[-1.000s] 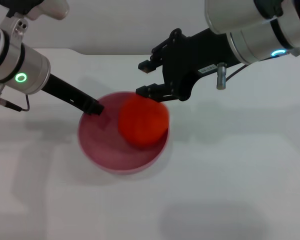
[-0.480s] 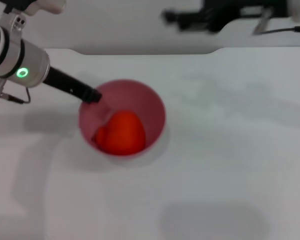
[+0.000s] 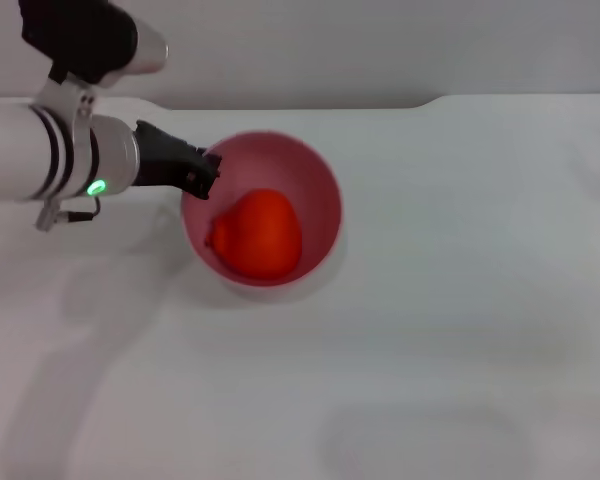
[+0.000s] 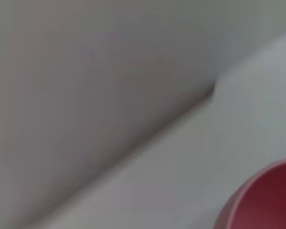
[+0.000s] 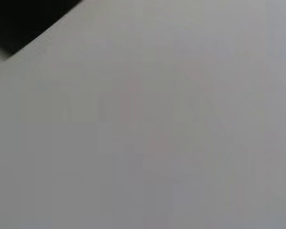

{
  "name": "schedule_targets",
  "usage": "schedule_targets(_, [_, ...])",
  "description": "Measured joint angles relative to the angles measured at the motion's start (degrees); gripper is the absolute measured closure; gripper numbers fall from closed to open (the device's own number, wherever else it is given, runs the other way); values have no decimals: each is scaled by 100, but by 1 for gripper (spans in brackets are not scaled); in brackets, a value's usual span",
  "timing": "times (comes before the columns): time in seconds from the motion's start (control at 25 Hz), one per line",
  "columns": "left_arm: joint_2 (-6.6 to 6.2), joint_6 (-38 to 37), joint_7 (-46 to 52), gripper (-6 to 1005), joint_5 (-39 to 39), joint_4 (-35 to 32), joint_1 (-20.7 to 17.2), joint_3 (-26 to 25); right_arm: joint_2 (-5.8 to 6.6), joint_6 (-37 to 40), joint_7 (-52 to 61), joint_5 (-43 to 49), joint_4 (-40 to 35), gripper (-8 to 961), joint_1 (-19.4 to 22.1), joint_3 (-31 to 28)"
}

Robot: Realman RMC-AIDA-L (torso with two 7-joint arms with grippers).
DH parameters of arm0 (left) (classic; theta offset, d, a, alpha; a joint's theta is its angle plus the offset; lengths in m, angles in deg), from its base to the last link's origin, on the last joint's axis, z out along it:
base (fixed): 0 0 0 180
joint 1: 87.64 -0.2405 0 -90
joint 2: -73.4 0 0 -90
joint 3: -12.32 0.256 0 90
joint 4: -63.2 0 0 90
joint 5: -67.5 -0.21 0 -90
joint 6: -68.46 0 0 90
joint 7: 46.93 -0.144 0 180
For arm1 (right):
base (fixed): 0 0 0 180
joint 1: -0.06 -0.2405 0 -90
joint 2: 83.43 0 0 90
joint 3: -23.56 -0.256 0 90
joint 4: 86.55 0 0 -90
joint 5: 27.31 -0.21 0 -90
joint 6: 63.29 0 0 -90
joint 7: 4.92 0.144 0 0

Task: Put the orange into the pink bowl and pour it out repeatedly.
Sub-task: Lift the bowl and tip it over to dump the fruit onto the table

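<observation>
Inside the bowl [image 3: 263,215] sits the orange [image 3: 259,233], resting low against the wall nearest the camera, its bulk well below the rim. The bowl is held up above the white table [image 3: 430,300], with open surface to its right and toward the camera.

At the bowl's left rim the left gripper [image 3: 198,174] has hold, the jaws closed on the lip (one finger seems to dip inside the wall, though the dark tips are hard to separate). The left wrist view shows only a slice of pink rim and bare table. The right gripper is out of sight in every view, so its jaws cannot be judged.

With the fruit in, the step in hand looks like the pour. Doing it well probably means keeping the pinch firm, since a glossy rim held at one point may twist or slip as weight shifts. Tipping slowly away from the grip, toward the open table on the right, should let the orange roll out. A low tilt would help keep it from bouncing off the table.
</observation>
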Motion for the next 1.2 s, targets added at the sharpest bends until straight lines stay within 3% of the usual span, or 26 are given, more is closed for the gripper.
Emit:
schedule_targets(0.12, [-18,1108,-142,954,-25,-927,-863,692,5,70,-236,-469,606,313,-111,-296])
schedule_targets(0.24, [-32,2096,-565,955,-38,-1564,-1581,1178,6,76,-156,-250,1053,312,-219,-631])
schedule_targets(0.28, [-31,2698,-928,955,-38,-1763,-1977,1502,6,78,-110,-155,1166,312,-238,-748])
schedule_targets(0.4, [-28,3729,-1556,955,-40,-1852,-2462,2029,8,82,56,52,1328,312,-277,-940])
schedule_targets(0.48, [-27,4049,-1768,955,-39,-1829,-2575,2196,8,86,158,151,1346,312,-290,-971])
schedule_targets(0.52, [-33,4831,-2413,955,-39,-1618,-2734,2610,8,89,218,210,1345,313,-299,-979])
schedule_targets(1.08, [1,8209,-4820,955,-19,-5,-2609,3736,-7,380,657,558,1440,313,-382,-922])
schedule_targets(1.2, [2,8418,-4895,955,-18,113,-2565,3788,-9,398,687,590,1451,313,-381,-923])
